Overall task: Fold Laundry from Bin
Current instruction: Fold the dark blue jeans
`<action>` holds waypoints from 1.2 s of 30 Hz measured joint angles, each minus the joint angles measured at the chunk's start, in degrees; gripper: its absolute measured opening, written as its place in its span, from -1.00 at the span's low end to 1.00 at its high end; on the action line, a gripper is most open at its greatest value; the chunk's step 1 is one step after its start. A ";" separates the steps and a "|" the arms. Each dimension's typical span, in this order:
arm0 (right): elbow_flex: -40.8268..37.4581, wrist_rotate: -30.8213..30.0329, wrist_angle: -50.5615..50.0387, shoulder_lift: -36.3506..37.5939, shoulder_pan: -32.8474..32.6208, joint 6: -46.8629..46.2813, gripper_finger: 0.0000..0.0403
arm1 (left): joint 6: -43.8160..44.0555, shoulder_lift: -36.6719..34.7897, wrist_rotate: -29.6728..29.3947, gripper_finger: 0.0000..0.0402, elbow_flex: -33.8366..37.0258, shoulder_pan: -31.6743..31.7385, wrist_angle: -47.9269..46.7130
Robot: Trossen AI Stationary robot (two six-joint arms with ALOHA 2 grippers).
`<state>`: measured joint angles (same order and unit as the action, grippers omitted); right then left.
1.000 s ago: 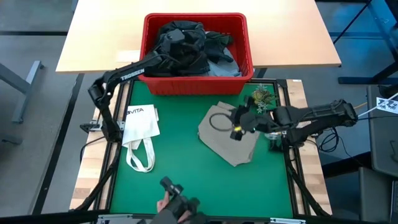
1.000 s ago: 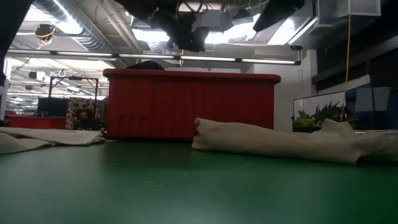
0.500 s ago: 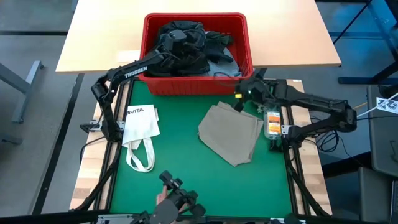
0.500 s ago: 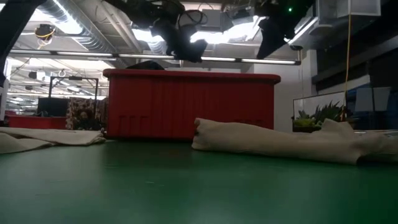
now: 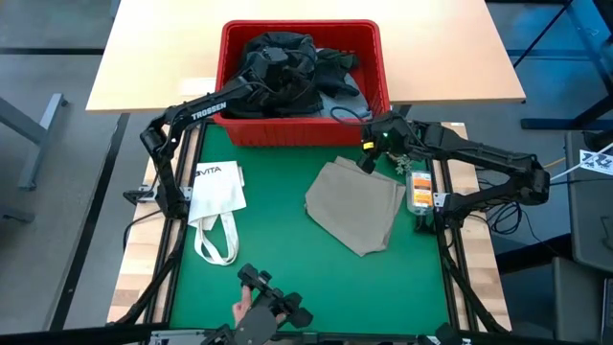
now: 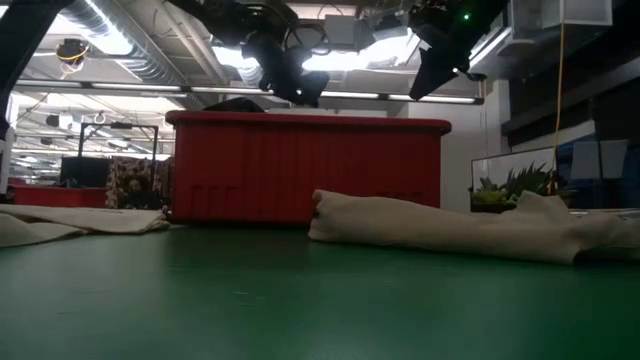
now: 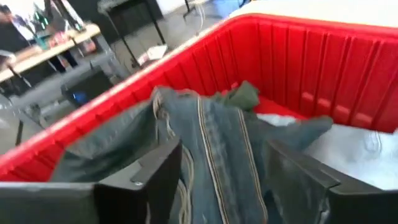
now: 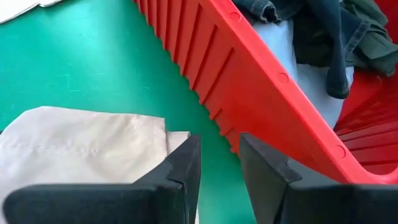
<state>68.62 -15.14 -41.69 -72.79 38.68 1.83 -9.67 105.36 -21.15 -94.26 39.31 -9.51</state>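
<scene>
The red bin stands at the mat's far edge and holds the laundry, a heap of dark and light garments. My left gripper is over the heap inside the bin, open wide. Its fingers stand on either side of a ridge of dark jeans. A folded pair of beige trousers lies flat on the green mat. My right gripper hangs above the mat by the bin's near right corner. It is open by a narrow gap, with nothing between its fingers. My left gripper comes at the dark jeans slanting down from the table's left. Its two fingers flank a raised fold of the denim. I cannot tell whether they touch it.
A white tote bag lies on the mat's left part. A small plant and an orange-labelled item sit along the right edge. A person's hand with a dark device is at the near edge. A light wooden table lies under and beyond the bin.
My right gripper has swung from above the beige trousers toward the table's far edge, to the bin's near right corner, turning as it went. The trousers have stayed flat where they were. The hand at the near edge has shifted a little.
</scene>
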 joint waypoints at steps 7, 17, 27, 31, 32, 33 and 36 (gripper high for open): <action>0.00 0.00 0.00 -0.03 -0.02 0.00 -0.45 | 1.66 0.00 -1.15 0.16 0.00 1.09 -8.64; 0.00 0.16 -0.03 -0.11 -0.02 0.00 -0.45 | 5.05 2.35 4.09 0.16 0.07 3.44 -9.41; 0.00 0.37 -0.37 -0.11 -0.02 0.00 -0.45 | 3.93 6.84 2.60 0.15 0.09 3.98 -9.13; 0.00 0.37 -0.37 -0.11 -0.02 0.00 -0.45 | 3.18 6.77 2.62 -0.04 0.10 3.88 -9.15; 0.00 0.37 -0.37 -0.11 -0.02 0.00 -0.45 | 3.19 6.66 2.61 -0.13 0.13 3.85 -9.16; 0.00 0.37 -0.37 -0.11 -0.02 0.00 -0.45 | 3.18 6.57 2.61 -0.23 0.12 3.81 -9.16; 0.00 0.37 -0.37 -0.11 -0.02 0.00 -0.45 | 3.15 6.51 3.68 -0.59 -1.83 3.51 -10.20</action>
<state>68.62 -14.76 -42.06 -72.90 38.65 1.83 -6.52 111.87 -17.46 -96.08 42.82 -19.70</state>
